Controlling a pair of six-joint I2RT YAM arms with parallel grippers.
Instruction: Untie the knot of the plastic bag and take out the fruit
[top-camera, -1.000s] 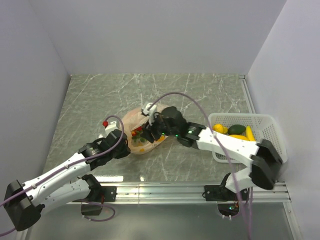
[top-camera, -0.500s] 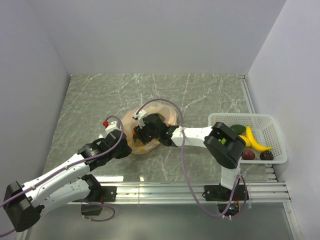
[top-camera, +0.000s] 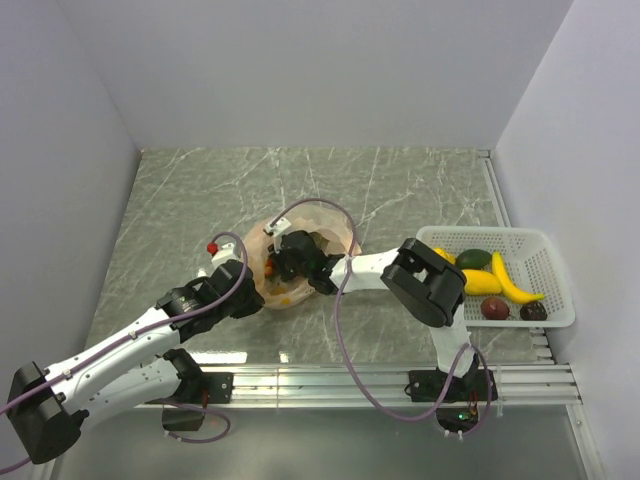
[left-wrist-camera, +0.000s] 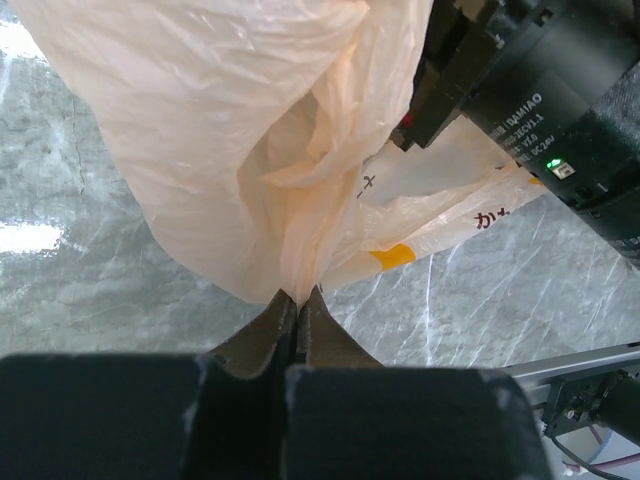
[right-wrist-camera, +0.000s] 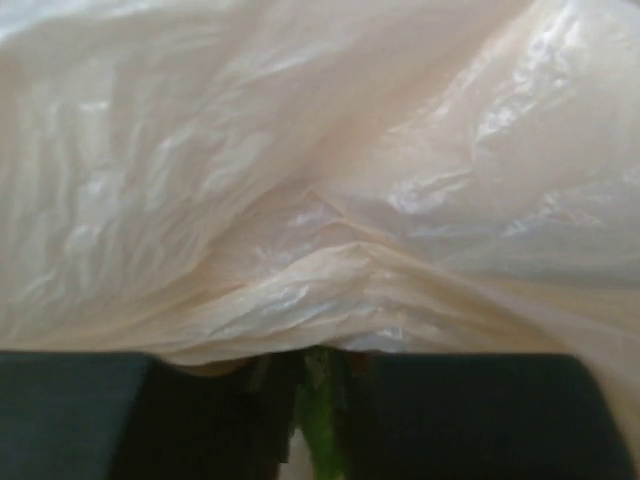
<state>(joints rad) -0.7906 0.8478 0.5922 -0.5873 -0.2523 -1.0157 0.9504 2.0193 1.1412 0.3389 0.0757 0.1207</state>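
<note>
the bag (top-camera: 318, 226) lies crumpled near the middle of the table (top-camera: 400, 190), between the two arms, its pale orange film bunched up and its mouth facing the robot. the left claw (left-wrist-camera: 297, 300) is at the bag's near left edge, pinched tight on a fold of the film with no gap between the fingers; from that pinch the plastic fans up and away in the left wrist view. the right claw (right-wrist-camera: 318, 400) is pushed into the bag from the right, its black wrist lying across the opening. its own camera shows little but plastic draped over the fingers and a thin green sliver in the narrow gap between them, so i cannot tell whether it grips anything. orange and red fruit (top-camera: 278, 272) shows inside the bag beside that claw. the small red cap left of the bag is part of the left arm's wrist. the white basket (top-camera: 545, 262) at the right edge holds an avocado (top-camera: 473, 259), a lemon (top-camera: 480, 282), a banana (top-camera: 512, 281) and two dark red pieces.
</note>
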